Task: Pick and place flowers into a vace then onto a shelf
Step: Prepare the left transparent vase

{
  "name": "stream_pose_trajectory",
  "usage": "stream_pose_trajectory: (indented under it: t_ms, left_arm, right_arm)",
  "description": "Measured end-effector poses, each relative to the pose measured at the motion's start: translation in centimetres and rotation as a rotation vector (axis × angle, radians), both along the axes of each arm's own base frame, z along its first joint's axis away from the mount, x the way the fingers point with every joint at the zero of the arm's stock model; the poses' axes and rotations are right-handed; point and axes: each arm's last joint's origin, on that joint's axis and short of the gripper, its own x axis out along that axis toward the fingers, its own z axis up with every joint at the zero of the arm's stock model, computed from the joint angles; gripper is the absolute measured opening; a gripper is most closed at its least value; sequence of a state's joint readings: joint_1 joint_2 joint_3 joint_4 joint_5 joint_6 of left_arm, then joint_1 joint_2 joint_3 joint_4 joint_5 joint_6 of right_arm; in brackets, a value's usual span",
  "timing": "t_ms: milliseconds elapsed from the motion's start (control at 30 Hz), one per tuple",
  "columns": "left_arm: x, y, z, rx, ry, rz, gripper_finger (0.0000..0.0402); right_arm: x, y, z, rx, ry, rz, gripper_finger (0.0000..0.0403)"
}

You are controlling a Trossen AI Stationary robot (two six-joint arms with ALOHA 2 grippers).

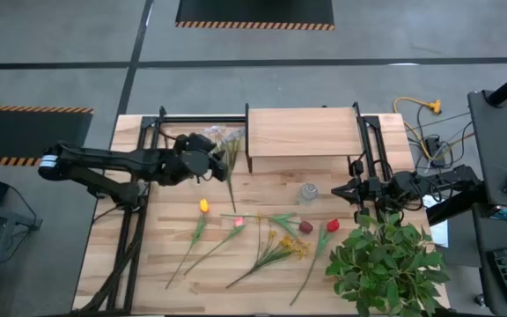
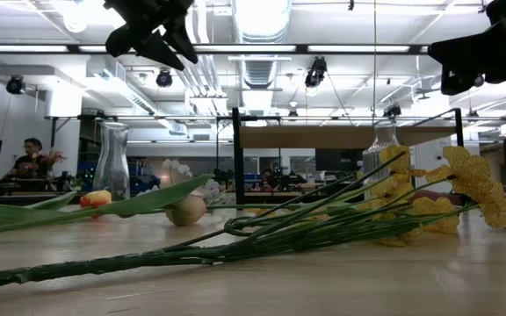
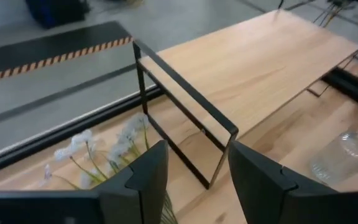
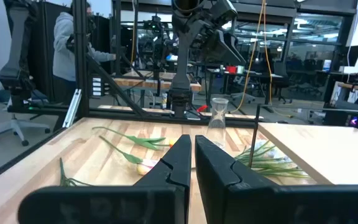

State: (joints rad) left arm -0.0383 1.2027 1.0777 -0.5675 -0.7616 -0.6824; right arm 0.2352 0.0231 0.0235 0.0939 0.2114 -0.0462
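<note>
Reaching for the first stem was the step I judged to be in hand: no flowers were in the vase (image 1: pixel 309 192) yet, and nothing stood on the shelf (image 1: pixel 303 132). My left gripper (image 1: pixel 208 164) hung above the surface with its jaws released and nothing between them. The pale sprig (image 1: pixel 229 151) lay just ahead of and below those jaws, beside the shelf's near leg, its white heads showing past one finger (image 3: pixel 143 180) in the left wrist view. The jaws were not yet around the stem, and I could not tell how high above it they were.

The next move, as I read it, called for lowering the jaws across the thin stem and closing gently, away from the shelf leg.

My right gripper (image 1: pixel 349 189) waited just beside the vase, jaws clenched on nothing. The other flowers (image 1: pixel 262 233) lay flat on the surface, well apart from both sets of jaws, next to a leafy plant (image 1: pixel 385 260).
</note>
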Motion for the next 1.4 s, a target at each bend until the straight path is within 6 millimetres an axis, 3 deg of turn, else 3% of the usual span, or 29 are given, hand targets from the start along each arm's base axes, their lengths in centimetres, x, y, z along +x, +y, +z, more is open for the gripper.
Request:
stream_pose_trajectory:
  t_ms: [433, 767, 933, 1100, 1400]
  left_arm:
    - [4.5, -0.2, 0.7, 0.003, 0.192, 0.004, 0.0152]
    - [4.7, -0.2, 1.1, 0.021, 0.212, -0.014, 0.0152]
    - [4.7, -0.1, 0.1, -0.036, 0.220, -0.031, 0.0159]
    - [4.5, -0.2, -1.5, -0.095, 0.243, -0.036, 0.0196]
    - [3.4, 0.4, -5.6, -0.205, 0.232, 0.126, 0.0218]
  right_arm:
    - [0.0, 0.0, -0.1, 0.041, 0.009, 0.003, 0.0013]
    - [0.0, 0.0, -0.1, 0.037, 0.011, 0.003, 0.0013]
    - [0.0, 0.0, -0.1, 0.086, 0.012, 0.010, 0.0013]
    - [0.0, 0.0, -0.1, 0.093, 0.012, 0.011, 0.0013]
    - [0.0, 0.0, -0.1, 0.144, 0.018, 0.016, 0.0013]
